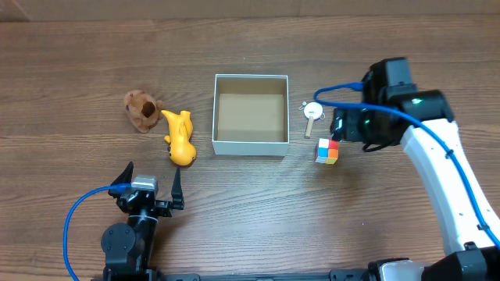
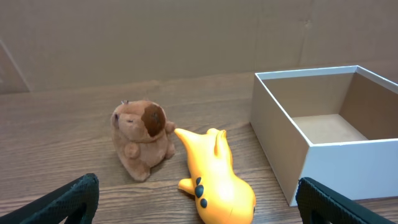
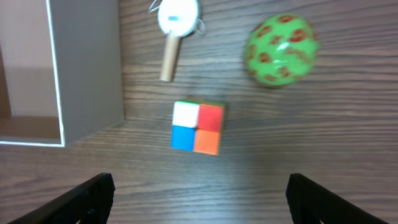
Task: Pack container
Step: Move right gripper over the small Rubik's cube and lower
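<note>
White right arm (image 1: pixel 433 160), black right claw (image 3: pixel 200 198) — blue cables (image 1: pixel 340 86) on both arms.

On my overhead feed, the container (image 1: pixel 250 147) sits mid-table, its brown inside bare. Left of it I've got a yellow toy (image 1: pixel 180 139) lying close to the box wall, and a brown plush (image 1: pixel 142 111) touching the yellow one's upper end. Over on the right there's a small white-headed stick (image 1: pixel 312 115) just beside the box, with a coloured cube (image 1: pixel 327 151) right below it. My right gripper (image 1: pixel 349 125) hangs just right of those two. The left gripper (image 1: pixel 153 176) sits low in frame, fingers spread wide, just short of the yellow toy.
</note>
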Tool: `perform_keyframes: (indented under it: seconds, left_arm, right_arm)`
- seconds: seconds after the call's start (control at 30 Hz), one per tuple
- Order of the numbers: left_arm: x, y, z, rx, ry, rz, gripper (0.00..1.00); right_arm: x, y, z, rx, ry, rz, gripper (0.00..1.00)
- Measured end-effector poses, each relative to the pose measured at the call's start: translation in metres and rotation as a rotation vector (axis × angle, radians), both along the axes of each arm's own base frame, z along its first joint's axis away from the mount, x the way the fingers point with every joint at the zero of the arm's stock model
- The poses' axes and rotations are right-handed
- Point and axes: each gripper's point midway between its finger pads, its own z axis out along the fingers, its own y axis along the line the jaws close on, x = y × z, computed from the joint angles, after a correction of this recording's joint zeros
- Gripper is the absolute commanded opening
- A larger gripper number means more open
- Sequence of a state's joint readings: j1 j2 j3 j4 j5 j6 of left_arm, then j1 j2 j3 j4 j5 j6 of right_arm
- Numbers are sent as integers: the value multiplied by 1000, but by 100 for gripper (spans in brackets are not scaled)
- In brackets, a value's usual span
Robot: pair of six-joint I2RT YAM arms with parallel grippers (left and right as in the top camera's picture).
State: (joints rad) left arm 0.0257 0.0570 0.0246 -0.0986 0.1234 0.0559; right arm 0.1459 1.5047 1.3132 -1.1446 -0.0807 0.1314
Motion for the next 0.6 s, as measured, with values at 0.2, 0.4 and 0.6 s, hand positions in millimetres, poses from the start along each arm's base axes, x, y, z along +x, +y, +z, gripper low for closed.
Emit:
perform_keyframes:
  seconds: [0.2, 0.4, 0.6]
  left_arm:
    - [0, 0, 0, 0, 0, -1, 100]
    - [0, 0, 0, 0, 0, 0, 100]
    - [0, 0, 0, 0, 0, 0, 100]
  right_arm:
    - [-5, 16, -31, -56, -4, 17, 93]
    - [-5, 12, -51, -100, -20, -27, 93]
    - [12, 13, -72, -98, -69, -43, 91]
